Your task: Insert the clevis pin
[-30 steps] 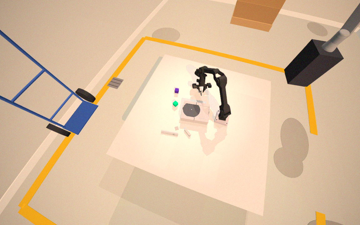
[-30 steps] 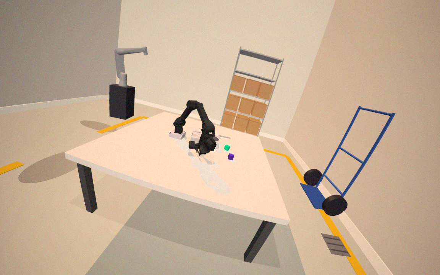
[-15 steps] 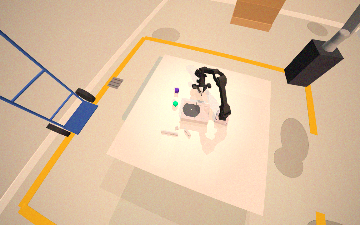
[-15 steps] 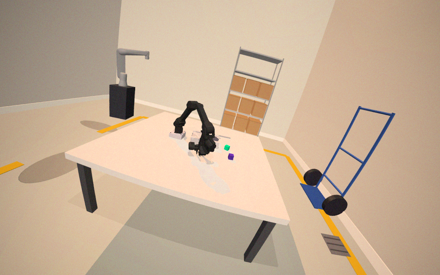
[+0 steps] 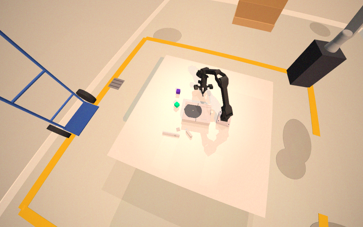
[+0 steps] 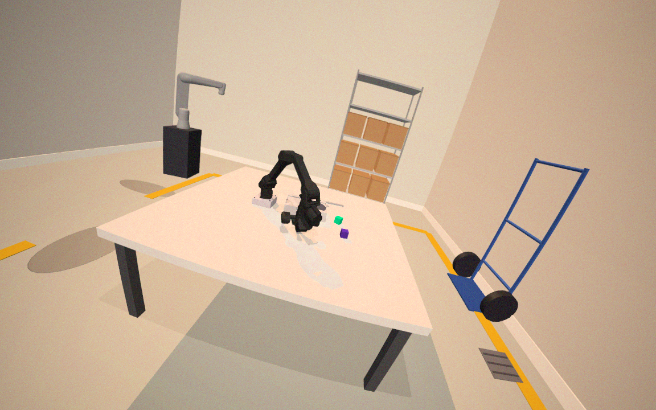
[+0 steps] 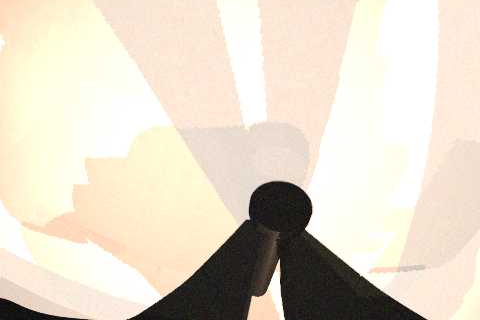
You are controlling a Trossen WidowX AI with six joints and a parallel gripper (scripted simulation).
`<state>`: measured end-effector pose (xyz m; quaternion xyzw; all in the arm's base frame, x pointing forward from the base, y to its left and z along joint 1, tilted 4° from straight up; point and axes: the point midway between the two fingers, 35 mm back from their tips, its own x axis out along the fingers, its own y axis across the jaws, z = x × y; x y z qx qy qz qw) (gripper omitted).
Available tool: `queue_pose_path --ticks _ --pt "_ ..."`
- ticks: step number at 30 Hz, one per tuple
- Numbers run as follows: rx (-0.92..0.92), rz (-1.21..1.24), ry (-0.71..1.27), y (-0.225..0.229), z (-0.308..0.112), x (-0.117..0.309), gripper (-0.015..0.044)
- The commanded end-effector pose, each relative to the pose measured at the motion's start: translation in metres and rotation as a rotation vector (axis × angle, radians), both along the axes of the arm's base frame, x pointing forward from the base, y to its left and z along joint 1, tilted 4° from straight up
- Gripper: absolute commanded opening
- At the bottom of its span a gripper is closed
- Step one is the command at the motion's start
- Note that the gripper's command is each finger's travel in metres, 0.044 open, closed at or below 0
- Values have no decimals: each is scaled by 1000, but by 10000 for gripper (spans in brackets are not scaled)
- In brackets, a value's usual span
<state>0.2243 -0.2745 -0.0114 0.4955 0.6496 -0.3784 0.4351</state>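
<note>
Matt black on arm [image 5: 224, 94] [image 6: 299, 168] and gripper [image 5: 203, 94] [image 6: 303, 230] [image 7: 270, 234]; near-black on pin [image 7: 280, 204], with a brownish sheen down the shank. Dark grey on disc [image 5: 189, 113] [image 6: 322, 206], pale pinkish white on tray [image 5: 195, 123] [image 6: 290, 206] and table [image 5: 233, 169] [image 6: 249, 254]. Purple and green on cubes [image 5: 178, 91] [image 6: 344, 233]. Blue on trolley [image 5: 81, 118] [image 6: 465, 291], yellow-orange on tape [image 5: 216, 53] [image 6: 506, 346].

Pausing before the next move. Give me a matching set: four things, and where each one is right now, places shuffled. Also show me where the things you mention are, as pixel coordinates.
Things:
1. pin [image 7: 280, 205]
2. disc [image 5: 197, 113] [image 6: 322, 206]
3. green cube [image 5: 176, 104] [image 6: 337, 220]
4. blue hand truck [image 5: 82, 118] [image 6: 465, 292]

Places:
A. directly on the table [image 5: 233, 169] [image 6: 218, 244]
B. between the fingers
C. on the floor [image 5: 346, 169] [image 6: 40, 214]
D. in the tray [image 5: 195, 122] [image 6: 290, 204]

Pairs: 1-B, 2-D, 3-A, 4-C
</note>
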Motion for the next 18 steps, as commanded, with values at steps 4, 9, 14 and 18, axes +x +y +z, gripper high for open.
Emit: queue_pose_path --ticks 4,9,14,18 --pt "1 5 -3 0 0 0 0" --pt "1 2 -1 0 8 1 0" --pt "0 0 0 1 27 1 0" --pt "0 0 0 1 41 2 0"
